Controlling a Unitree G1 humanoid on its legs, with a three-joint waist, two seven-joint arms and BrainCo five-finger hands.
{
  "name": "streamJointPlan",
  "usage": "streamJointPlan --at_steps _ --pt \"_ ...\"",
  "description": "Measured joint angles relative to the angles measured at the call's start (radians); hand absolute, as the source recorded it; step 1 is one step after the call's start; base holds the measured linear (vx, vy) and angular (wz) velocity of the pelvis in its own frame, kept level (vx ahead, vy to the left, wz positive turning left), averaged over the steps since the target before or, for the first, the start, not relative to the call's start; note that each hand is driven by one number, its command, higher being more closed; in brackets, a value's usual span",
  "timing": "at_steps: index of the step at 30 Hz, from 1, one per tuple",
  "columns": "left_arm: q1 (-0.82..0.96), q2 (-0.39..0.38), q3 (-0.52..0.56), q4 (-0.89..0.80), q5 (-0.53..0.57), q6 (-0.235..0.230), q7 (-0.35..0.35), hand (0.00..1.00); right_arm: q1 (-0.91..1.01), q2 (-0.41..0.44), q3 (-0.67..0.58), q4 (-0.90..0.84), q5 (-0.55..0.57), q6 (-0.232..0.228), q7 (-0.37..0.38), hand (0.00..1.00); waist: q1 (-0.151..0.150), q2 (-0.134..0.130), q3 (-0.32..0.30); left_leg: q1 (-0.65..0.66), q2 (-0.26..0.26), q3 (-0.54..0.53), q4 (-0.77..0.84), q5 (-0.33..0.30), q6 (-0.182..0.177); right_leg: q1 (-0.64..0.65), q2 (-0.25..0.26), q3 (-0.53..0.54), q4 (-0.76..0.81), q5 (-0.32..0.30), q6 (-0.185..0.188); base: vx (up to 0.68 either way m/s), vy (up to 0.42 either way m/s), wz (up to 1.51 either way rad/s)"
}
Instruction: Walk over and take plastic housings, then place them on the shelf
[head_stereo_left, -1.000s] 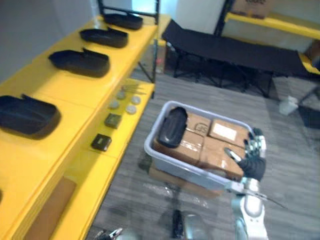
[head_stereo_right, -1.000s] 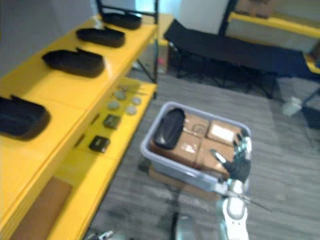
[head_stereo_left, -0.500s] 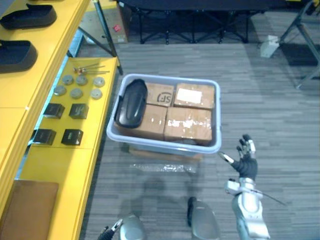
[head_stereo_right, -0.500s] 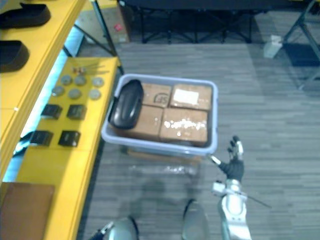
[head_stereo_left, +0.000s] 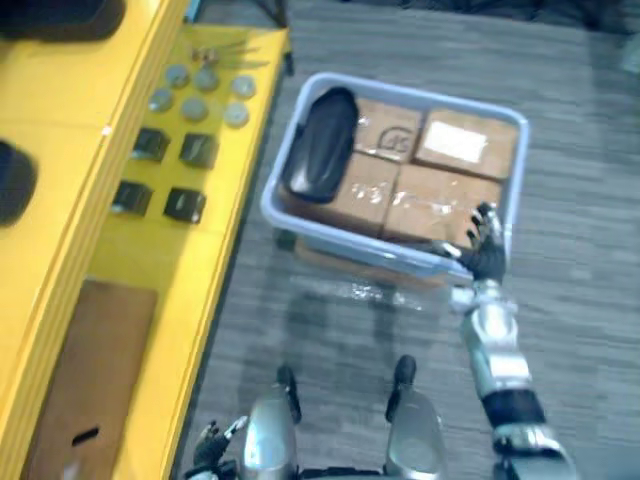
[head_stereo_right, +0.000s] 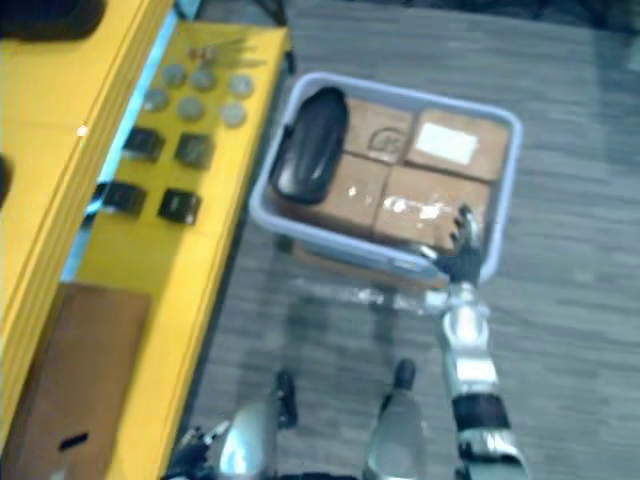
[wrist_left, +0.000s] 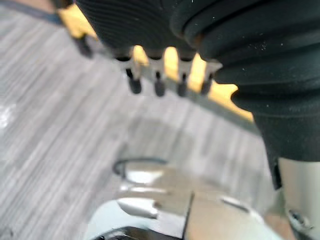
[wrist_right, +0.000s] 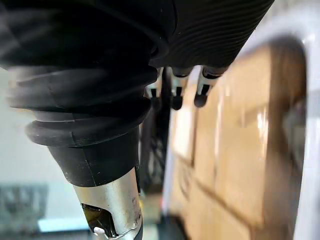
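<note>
One black plastic housing (head_stereo_left: 320, 147) lies at the left end of a grey bin (head_stereo_left: 400, 90), on top of brown cardboard boxes (head_stereo_left: 400, 188). My right hand (head_stereo_left: 486, 251) is open, fingers spread, over the bin's near right rim and beside the boxes. In the right wrist view its fingers (wrist_right: 175, 95) point along the boxes (wrist_right: 235, 140) inside the bin's rim (wrist_right: 310, 100). More black housings (head_stereo_left: 60, 12) rest on the yellow shelf's upper level at the far left. My left hand (head_stereo_left: 214, 446) hangs open low beside me, its fingers (wrist_left: 156, 84) straight above the floor.
The yellow shelf's lower level (head_stereo_left: 205, 265) runs along the left, carrying small black boxes (head_stereo_left: 165, 175), grey discs (head_stereo_left: 200, 90) and a brown board (head_stereo_left: 85, 370). The bin stands on a flat cardboard piece on the grey floor, close to the shelf's edge.
The camera has shifted and the bin now sits closer. My right hand has gone forward from short of the bin's near right corner to over its rim.
</note>
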Motion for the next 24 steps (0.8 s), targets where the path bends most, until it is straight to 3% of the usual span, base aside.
streamJointPlan --at_steps 4,12,16,19,24 --pt "-0.001 -0.018 -0.001 -0.01 -0.002 -0.001 -0.005 0.0 -0.273 -0.108 0.04 0.24 0.03 0.016 0.004 0.0 0.065 0.028 0.015 -0.04 -0.03 -0.047 0.004 0.016 0.013 0.016 -0.02 -0.055 -0.029 0.024 0.004 -0.04 0.04 0.38" --pt "-0.019 -0.039 -0.056 0.013 -0.042 0.001 -0.043 0.0 -0.559 -0.22 0.129 0.52 0.071 0.062 -0.036 0.0 0.164 0.095 0.048 -0.109 -0.061 -0.122 0.038 0.029 0.024 0.016 -0.043 -0.134 -0.012 0.025 0.003 -0.04 0.021 0.29" --pt "-0.02 -0.041 -0.108 0.042 -0.077 0.006 -0.061 0.0 -0.636 -0.228 0.145 0.574 0.078 0.102 -0.14 0.0 0.211 0.112 0.055 -0.146 -0.071 -0.137 0.06 0.031 0.027 -0.007 -0.055 -0.154 0.011 0.022 0.0 -0.05 0.019 0.15" --pt "-0.024 -0.044 -0.124 0.057 -0.081 0.008 -0.077 0.0 -0.656 -0.251 0.145 0.586 0.077 0.133 -0.217 0.0 0.222 0.122 0.059 -0.162 -0.08 -0.151 0.073 0.033 0.028 -0.013 -0.07 -0.173 0.032 0.012 0.003 -0.05 0.023 0.16" --pt "-0.045 -0.041 -0.16 0.084 -0.12 0.015 -0.091 0.0 -0.679 -0.292 0.144 0.625 0.085 0.193 -0.421 0.0 0.259 0.131 0.059 -0.195 -0.082 -0.155 0.097 0.035 0.032 -0.048 -0.081 -0.174 0.068 0.003 -0.003 -0.05 0.013 0.03"
